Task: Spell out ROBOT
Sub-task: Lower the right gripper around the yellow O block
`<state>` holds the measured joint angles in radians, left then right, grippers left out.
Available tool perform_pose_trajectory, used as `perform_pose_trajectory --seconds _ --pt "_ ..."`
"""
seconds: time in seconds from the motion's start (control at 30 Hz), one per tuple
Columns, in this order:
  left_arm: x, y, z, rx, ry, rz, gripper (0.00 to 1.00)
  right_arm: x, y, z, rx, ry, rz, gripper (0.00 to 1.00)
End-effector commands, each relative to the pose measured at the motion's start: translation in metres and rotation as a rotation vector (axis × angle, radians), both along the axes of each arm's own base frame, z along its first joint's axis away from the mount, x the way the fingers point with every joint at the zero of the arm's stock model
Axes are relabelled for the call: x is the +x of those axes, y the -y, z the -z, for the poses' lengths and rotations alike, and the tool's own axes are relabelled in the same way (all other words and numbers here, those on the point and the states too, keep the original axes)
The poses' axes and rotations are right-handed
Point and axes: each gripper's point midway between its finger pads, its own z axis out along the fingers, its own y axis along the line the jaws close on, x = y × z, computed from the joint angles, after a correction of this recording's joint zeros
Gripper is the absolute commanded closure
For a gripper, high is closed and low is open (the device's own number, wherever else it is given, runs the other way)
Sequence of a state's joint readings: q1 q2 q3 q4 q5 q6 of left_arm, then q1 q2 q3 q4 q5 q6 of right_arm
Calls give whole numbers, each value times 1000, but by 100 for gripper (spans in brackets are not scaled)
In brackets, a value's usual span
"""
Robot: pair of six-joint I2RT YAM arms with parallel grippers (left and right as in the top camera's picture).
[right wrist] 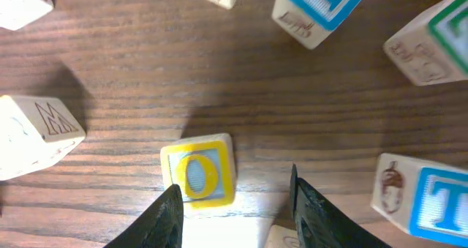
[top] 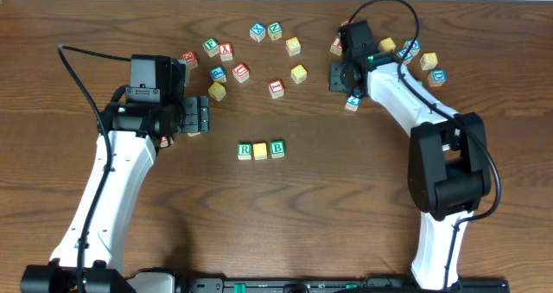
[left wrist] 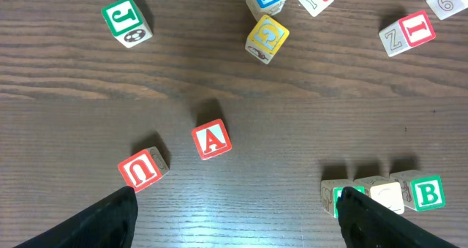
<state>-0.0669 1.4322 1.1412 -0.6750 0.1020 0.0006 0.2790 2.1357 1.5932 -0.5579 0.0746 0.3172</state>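
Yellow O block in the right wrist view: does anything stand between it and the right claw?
Nothing visible does. The yellow wooden O block lies at the open right claw tips; the blue-lettered T block beside stands apart.

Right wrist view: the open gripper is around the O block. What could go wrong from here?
1. The O block sits off-centre in the right gripper, close to one finger, so closing may shove or twist it.
2. The T block lies nearby and could get bumped.
3. The row ends at the B block; a skewed grasp could nudge it when placing.
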Motion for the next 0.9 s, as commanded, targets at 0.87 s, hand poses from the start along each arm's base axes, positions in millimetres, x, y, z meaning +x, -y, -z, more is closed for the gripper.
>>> perform_pose_trajectory --seconds 0.87 --pt "1 -3 -5 8 15 -7 14 15 -53 -11 -19 116 -139 53"
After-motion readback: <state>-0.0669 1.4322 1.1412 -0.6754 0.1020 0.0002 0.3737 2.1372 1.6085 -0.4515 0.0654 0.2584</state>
